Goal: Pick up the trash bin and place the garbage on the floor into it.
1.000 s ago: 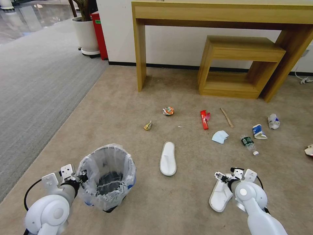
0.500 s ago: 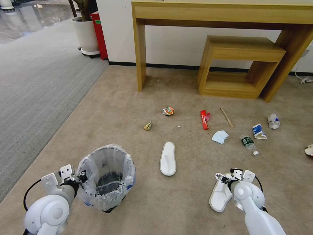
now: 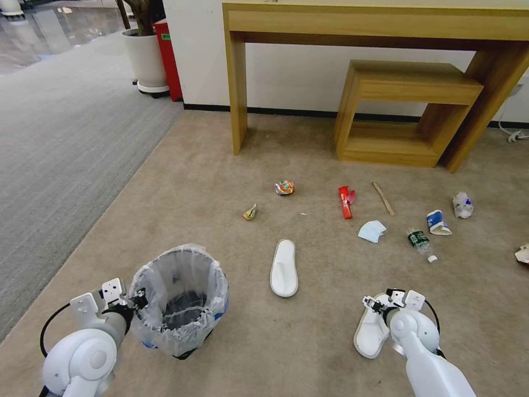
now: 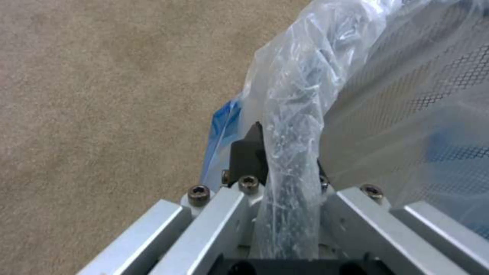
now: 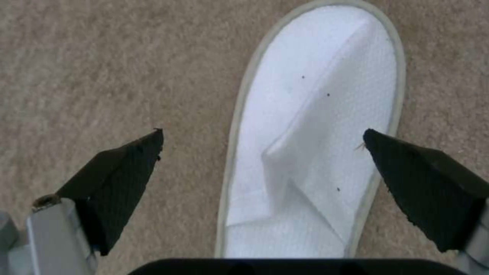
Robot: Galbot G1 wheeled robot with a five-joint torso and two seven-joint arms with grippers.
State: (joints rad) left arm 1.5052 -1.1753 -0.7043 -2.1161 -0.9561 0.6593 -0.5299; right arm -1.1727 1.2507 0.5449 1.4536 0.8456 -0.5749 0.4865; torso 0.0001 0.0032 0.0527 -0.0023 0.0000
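Left end effector [image 3: 139,301] is pinching the rim of the trash bin [image 3: 179,300], which sits low on the left of the beige floor [image 3: 220,165] in the head view. From the left wrist, one black finger [image 4: 248,154] presses on the crinkly bag [image 4: 290,126] that lines the bin, with the bin's mesh wall showing through the plastic beside it. The bin looks a bit tilted, but I cannot tell if it is off the carpet. Over on the right, the right end effector [image 3: 380,303] hangs just above a white slipper [image 3: 370,331] with its fingers spread wide. From the right wrist, the two black fingertips [image 5: 122,179] sit one on each side of that slipper [image 5: 316,133], not touching it. A second white slipper [image 3: 284,268] lies flat between the bin and the right arm. Farther out on the floor lies the rest of the garbage: a small yellow scrap [image 3: 250,212], a crushed can [image 3: 284,187], a red wrapper [image 3: 345,200], a wooden stick [image 3: 383,198], a blue mask [image 3: 372,231], a plastic bottle [image 3: 420,241], and a crumpled paper cup and a crumpled piece of clear plastic near each other. Behind the litter, a wooden surface [image 3: 374,25] stands by the wall with a wooden stool [image 3: 405,113] under it. A grey striped carpet [image 3: 60,138] runs along the left side.
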